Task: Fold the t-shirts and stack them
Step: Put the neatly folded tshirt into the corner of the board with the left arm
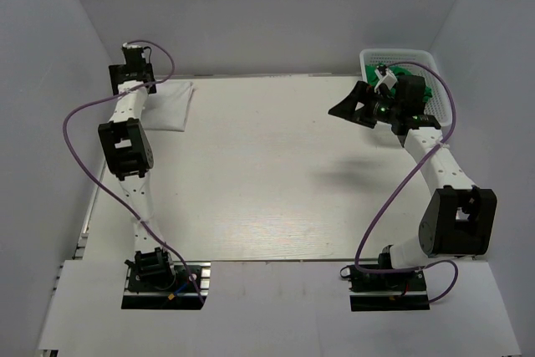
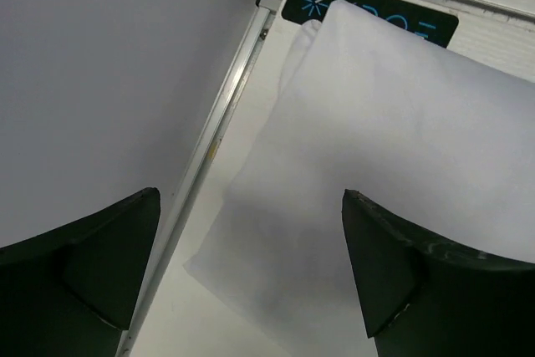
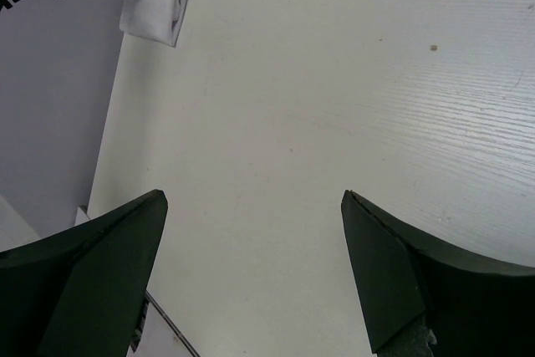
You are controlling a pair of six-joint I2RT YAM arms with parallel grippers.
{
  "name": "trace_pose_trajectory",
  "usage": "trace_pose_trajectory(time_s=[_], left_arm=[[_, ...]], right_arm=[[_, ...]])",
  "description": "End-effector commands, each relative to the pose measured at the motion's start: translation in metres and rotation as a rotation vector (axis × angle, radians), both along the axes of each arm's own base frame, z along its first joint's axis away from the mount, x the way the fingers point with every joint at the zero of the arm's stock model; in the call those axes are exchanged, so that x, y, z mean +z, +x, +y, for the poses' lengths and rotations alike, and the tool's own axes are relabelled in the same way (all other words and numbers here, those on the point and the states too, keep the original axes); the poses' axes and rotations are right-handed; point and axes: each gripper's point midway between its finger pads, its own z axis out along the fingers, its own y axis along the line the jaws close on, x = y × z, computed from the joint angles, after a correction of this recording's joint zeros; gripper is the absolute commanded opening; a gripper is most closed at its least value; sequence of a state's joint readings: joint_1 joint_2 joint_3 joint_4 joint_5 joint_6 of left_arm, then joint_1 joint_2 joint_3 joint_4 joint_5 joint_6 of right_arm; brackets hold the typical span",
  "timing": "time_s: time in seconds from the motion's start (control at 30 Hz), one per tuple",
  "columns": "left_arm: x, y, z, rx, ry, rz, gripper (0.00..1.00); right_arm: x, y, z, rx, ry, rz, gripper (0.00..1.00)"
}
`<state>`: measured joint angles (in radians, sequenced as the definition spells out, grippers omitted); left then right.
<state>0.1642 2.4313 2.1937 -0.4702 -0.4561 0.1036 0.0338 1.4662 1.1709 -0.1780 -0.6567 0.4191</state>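
The white t-shirt (image 1: 167, 104) is seen folded into a flat rectangle at the far left corner of the table (image 1: 267, 173), its edges fairly square and one layered edge visible on the wall side in the left wrist view (image 2: 393, 165). The green t-shirts (image 1: 428, 88) are found at the far right corner, bundled inside a white lattice basket (image 1: 397, 54). How many are in it cannot be told, since the right arm covers most of the basket. The left gripper (image 2: 251, 277) is held some way above the left edge of the white shirt, its jaws spread wide with nothing between them and no cloth touched. The right gripper (image 3: 251, 277) is raised over bare tabletop just beside the basket, pointed toward the middle of the table. Its jaws are likewise apart and empty. From this layout, the white shirt is judged to be done and placed as the base of the stack, while the fetching of a green shirt is the step in hand. The next move would call for the right gripper to be turned back over the basket, lowered onto one layer of green cloth and closed on it. The shirt must then be drawn out to the open middle of the table and spread flat for folding.
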Motion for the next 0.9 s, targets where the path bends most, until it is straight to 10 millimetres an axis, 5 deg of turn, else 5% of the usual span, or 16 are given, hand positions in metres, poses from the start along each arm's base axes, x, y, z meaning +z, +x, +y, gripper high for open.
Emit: trace_pose_trajectory(time_s=[0.0, 0.17, 0.27, 0.37, 0.4, 0.43, 0.47, 0.5, 0.57, 0.6, 0.63, 0.7, 0.87], left_arm=[[0.059, 0.009, 0.006, 0.050, 0.020, -0.144, 1.00], [0.100, -0.003, -0.018, 0.016, -0.081, -0.201, 1.00], [0.101, -0.018, -0.047, -0.004, -0.182, -0.184, 1.00], [0.101, -0.044, -0.097, -0.031, -0.326, -0.174, 1.00], [0.076, -0.061, -0.123, -0.019, -0.379, -0.129, 1.00], [0.112, -0.071, -0.140, -0.062, -0.403, -0.213, 1.00], [0.089, -0.089, -0.158, -0.085, -0.420, -0.170, 1.00], [0.099, -0.098, -0.196, -0.152, -0.458, -0.191, 1.00], [0.120, -0.132, -0.239, -0.258, -0.532, -0.235, 1.00], [0.125, -0.148, -0.281, -0.344, -0.581, -0.235, 1.00], [0.129, -0.162, -0.303, -0.397, -0.615, -0.237, 1.00], [0.126, -0.202, -0.353, -0.496, -0.653, -0.229, 1.00], [0.088, -0.258, -0.395, -0.563, -0.664, -0.110, 1.00]], right_arm=[[0.021, 0.007, 0.001, 0.010, 0.012, -0.054, 0.90], [0.029, 0.004, 0.002, 0.013, 0.012, -0.082, 0.90], [0.029, 0.001, -0.003, -0.016, -0.006, -0.091, 0.90], [0.012, -0.006, -0.010, -0.068, -0.036, -0.056, 0.90], [0.003, -0.008, -0.014, -0.088, -0.047, -0.038, 0.90], [0.006, -0.011, -0.014, -0.092, -0.051, -0.056, 0.90], [0.001, -0.017, -0.015, -0.089, -0.062, -0.055, 0.90], [0.003, -0.019, -0.018, -0.105, -0.070, -0.066, 0.90], [-0.011, -0.027, -0.022, -0.117, -0.093, -0.043, 0.90], [-0.008, -0.031, -0.023, -0.124, -0.099, -0.051, 0.90], [-0.021, -0.038, -0.024, -0.124, -0.105, -0.010, 0.90], [-0.016, -0.045, -0.024, -0.122, -0.104, -0.032, 0.90], [-0.032, -0.070, -0.022, -0.115, -0.085, -0.048, 0.90]])
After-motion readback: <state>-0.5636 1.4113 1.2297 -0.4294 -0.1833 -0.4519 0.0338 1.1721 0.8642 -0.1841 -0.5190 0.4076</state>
